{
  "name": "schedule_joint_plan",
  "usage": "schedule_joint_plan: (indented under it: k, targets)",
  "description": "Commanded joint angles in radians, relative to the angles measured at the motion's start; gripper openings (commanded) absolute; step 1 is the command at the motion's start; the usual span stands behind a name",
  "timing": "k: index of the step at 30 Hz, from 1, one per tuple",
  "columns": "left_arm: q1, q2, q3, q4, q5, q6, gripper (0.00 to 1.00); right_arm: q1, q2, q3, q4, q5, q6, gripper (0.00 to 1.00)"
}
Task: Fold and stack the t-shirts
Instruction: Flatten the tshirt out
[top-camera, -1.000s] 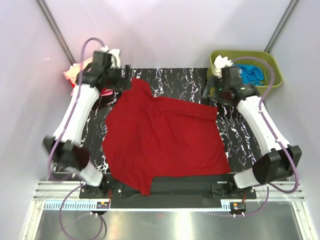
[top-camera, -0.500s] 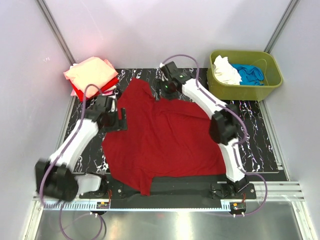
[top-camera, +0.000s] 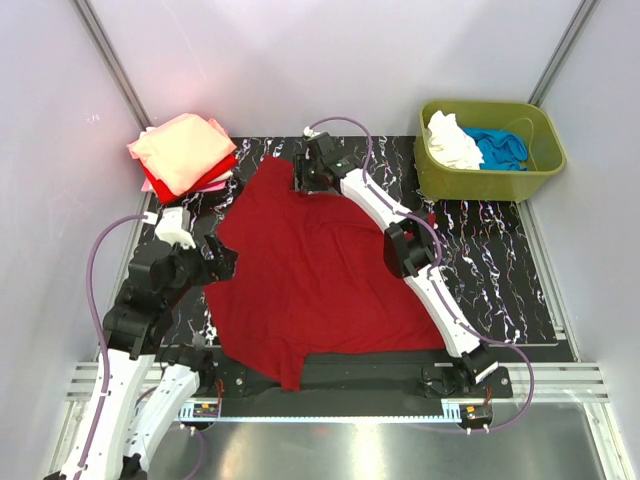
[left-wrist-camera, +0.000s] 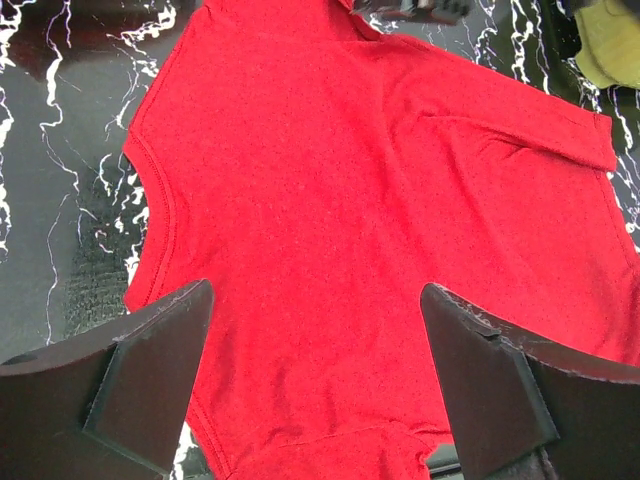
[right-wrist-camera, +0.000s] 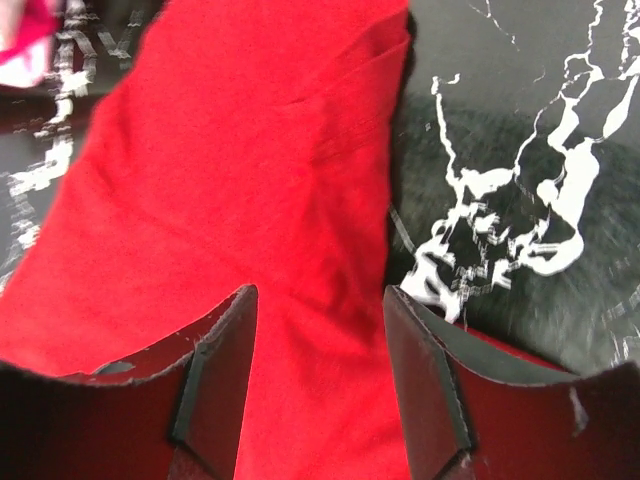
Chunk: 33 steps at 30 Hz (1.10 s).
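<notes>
A dark red t-shirt (top-camera: 320, 270) lies spread, a little crumpled, on the black marbled mat (top-camera: 480, 250). My left gripper (top-camera: 220, 263) is open and empty, hovering at the shirt's left edge. In the left wrist view the shirt (left-wrist-camera: 340, 170) fills the space under the wide-open gripper (left-wrist-camera: 315, 300). My right gripper (top-camera: 300, 178) is open and empty over the shirt's far left corner. In the right wrist view the gripper (right-wrist-camera: 320, 300) sits above a folded sleeve edge (right-wrist-camera: 350, 110).
A stack of folded tees (top-camera: 182, 150), salmon-pink on top of red and pink, sits at the back left. An olive-green tub (top-camera: 535, 165) at the back right holds a white tee (top-camera: 450, 138) and a blue tee (top-camera: 500, 146). Grey walls enclose the table.
My right arm swung from the tub across to the shirt's far left corner. My left arm drew back from the folded stack to the shirt's left edge.
</notes>
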Motion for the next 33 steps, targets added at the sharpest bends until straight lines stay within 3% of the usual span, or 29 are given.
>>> schedule_joint_plan:
  k: [1, 9, 14, 22, 24, 27, 31, 33]
  targets:
    - [0.0, -0.021, -0.01, 0.076, 0.009, 0.024, 0.9, 0.0, 0.051, 0.084, 0.092, 0.056, -0.014, 0.61]
    - [0.0, -0.014, -0.008, 0.076, 0.018, 0.028, 0.89, 0.0, 0.077, 0.044, 0.152, 0.111, -0.023, 0.51]
    - [0.0, -0.023, -0.011, 0.079, 0.023, 0.03, 0.88, -0.003, 0.06, 0.01, 0.166, 0.111, -0.021, 0.36]
    - [0.001, -0.021, -0.011, 0.079, 0.014, 0.03, 0.88, -0.006, 0.051, -0.025, 0.132, 0.085, -0.034, 0.33]
    - [0.001, -0.02, -0.013, 0.079, 0.014, 0.031, 0.88, -0.006, 0.029, -0.07, 0.148, 0.074, -0.026, 0.25]
    - [0.004, -0.017, -0.011, 0.079, 0.014, 0.031, 0.88, -0.004, 0.005, -0.113, 0.178, 0.074, -0.014, 0.22]
    - [0.006, -0.017, -0.013, 0.081, 0.014, 0.033, 0.88, -0.01, -0.001, -0.131, 0.204, 0.088, 0.005, 0.04]
    - [0.006, -0.012, -0.014, 0.081, 0.014, 0.033, 0.88, -0.035, -0.018, -0.178, 0.237, 0.062, 0.056, 0.0]
